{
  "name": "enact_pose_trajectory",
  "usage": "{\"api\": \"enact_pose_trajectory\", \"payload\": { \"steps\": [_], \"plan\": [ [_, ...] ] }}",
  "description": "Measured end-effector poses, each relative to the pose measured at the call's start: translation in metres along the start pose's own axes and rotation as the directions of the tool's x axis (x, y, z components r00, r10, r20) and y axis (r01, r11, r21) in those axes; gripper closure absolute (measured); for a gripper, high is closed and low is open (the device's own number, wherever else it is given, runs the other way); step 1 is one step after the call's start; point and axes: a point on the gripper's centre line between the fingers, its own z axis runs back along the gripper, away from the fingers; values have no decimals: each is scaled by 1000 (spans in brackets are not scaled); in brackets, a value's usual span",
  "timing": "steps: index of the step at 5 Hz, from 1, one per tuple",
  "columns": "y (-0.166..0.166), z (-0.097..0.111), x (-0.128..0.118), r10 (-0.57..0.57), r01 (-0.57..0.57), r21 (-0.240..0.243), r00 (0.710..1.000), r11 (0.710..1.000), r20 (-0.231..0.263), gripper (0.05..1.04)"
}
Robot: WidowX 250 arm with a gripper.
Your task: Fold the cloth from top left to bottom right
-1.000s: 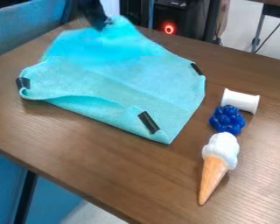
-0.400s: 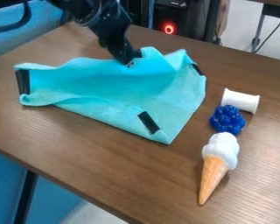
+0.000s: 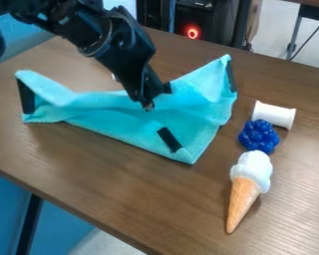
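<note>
The black gripper hangs down over the middle of the turquoise cloth, its tips well above the table, shut on the cloth's far part. That part is drawn over toward the near corner and is held up by the gripper. The cloth's left and right corners, each with a black patch, stand raised from the table. The near corner lies flat, with its black strip uncovered just below and right of the gripper.
Right of the cloth, a white spool, a blue berry-like toy and a toy ice cream cone lie in a line on the brown table. The table's near edge runs diagonally along the lower left.
The gripper has moved across from the far edge toward the near corner, dragging the cloth's far part with it. The left and right corners have lifted and folded inward.
</note>
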Motion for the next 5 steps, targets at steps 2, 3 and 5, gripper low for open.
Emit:
{"api": "enact_pose_trajectory", "payload": {
  "steps": [2, 3, 5],
  "plan": [
    [-19, 28, -7, 9, -8, -61, 1000, 998, 22, 582],
    [-13, 36, -17, 102, -106, -86, 993, 991, -57, 275],
    [37, 66, -27, 275, -259, 98, 936, 961, -222, 81]
  ]
}}
